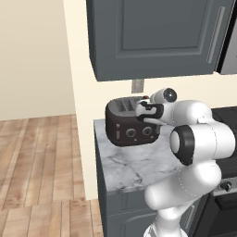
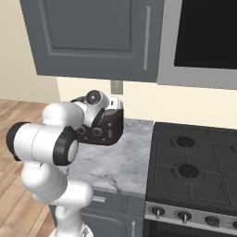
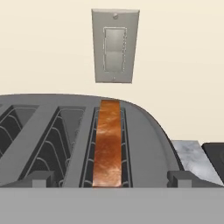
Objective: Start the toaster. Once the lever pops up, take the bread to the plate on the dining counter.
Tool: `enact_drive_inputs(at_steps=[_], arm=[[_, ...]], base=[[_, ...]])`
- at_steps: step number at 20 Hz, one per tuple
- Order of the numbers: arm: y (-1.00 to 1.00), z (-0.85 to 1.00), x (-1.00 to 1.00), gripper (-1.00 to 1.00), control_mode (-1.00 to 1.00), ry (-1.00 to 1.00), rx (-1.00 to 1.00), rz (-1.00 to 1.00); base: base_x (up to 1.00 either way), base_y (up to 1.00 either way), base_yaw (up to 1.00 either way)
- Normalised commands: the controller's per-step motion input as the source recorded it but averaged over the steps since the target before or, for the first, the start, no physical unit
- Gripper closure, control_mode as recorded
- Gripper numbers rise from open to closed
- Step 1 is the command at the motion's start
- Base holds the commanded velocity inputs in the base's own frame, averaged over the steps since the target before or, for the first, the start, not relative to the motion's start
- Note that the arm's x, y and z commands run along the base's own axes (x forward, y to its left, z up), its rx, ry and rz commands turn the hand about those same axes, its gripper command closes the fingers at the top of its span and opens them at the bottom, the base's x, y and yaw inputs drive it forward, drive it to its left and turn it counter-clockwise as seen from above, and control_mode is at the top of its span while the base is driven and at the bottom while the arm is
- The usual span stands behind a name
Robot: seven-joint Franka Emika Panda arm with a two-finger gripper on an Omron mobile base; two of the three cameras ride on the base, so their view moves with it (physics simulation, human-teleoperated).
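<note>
The dark grey, rounded boxy toaster (image 1: 131, 122) stands at the back edge of the narrow grey-veined marble countertop (image 1: 134, 169), against the cream wall under a grey wall switch plate (image 3: 114, 46). The brown slice of bread (image 3: 108, 146) sits upright in a slot of the toaster, in the hand view the slot furthest right, its top edge just showing. The white arm's two-finger gripper (image 3: 111, 178) hovers just above that slot with its jaws spread wide, one dark tip on either side of the slice, gripping nothing. A black gas stove (image 2: 194, 159) adjoins the countertop's right edge.
</note>
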Motion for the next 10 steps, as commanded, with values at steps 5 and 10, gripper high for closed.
enact_drive_inputs(at_steps=[5, 10], arm=[[0.00, 0.00, 0.05, -1.00, -1.00, 0.00, 0.00, 0.00], [0.00, 0.00, 0.02, -1.00, -1.00, 0.00, 0.00, 0.00]], base=[[0.00, 0.00, 0.00], [0.00, 0.00, 0.00]])
